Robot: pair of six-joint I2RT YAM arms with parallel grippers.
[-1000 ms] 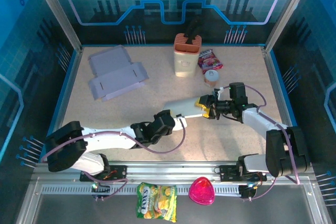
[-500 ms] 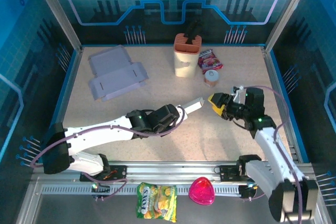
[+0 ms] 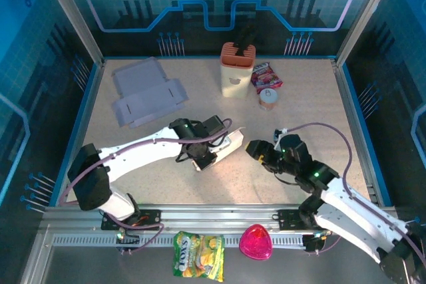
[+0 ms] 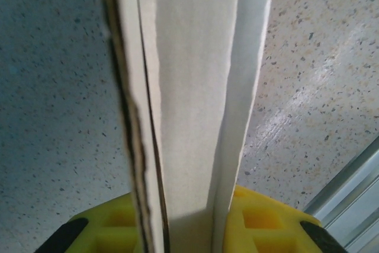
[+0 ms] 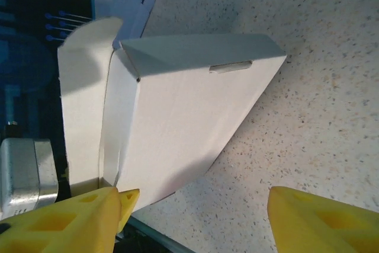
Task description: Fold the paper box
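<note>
Item: paper box [image 3: 231, 143], white, partly assembled, located near the middle of the desk [image 3: 306, 104], a little toward 6 o'clock. In the left wrist view its stacked panels [image 4: 189, 87] ran edge-on between the yellow fingers [image 4: 260, 223]. Left tool [image 3: 212, 151]: clenched on the paper box from its 9 o'clock end. Right tool [image 3: 256, 151]: released, fingers [image 5: 325, 217] spread wide, positioned at the box's 3 o'clock side; in the right wrist view one fingertip sat just beside the lower edge of the box [image 5: 183, 117], contact not determinable. Other contents: flat cardboard blank [image 3: 146, 94], at 10 o'clock, well apart from the box; cream-and-orange container [image 3: 236, 74], upright, at 12 o'clock; red packet [image 3: 266, 76], just beside the container; small jar [image 3: 268, 98], near the packet. On the front rail [image 3: 86, 239] at 6 o'clock: yellow snack bag [image 3: 198, 255]; pink item [image 3: 256, 243].
</note>
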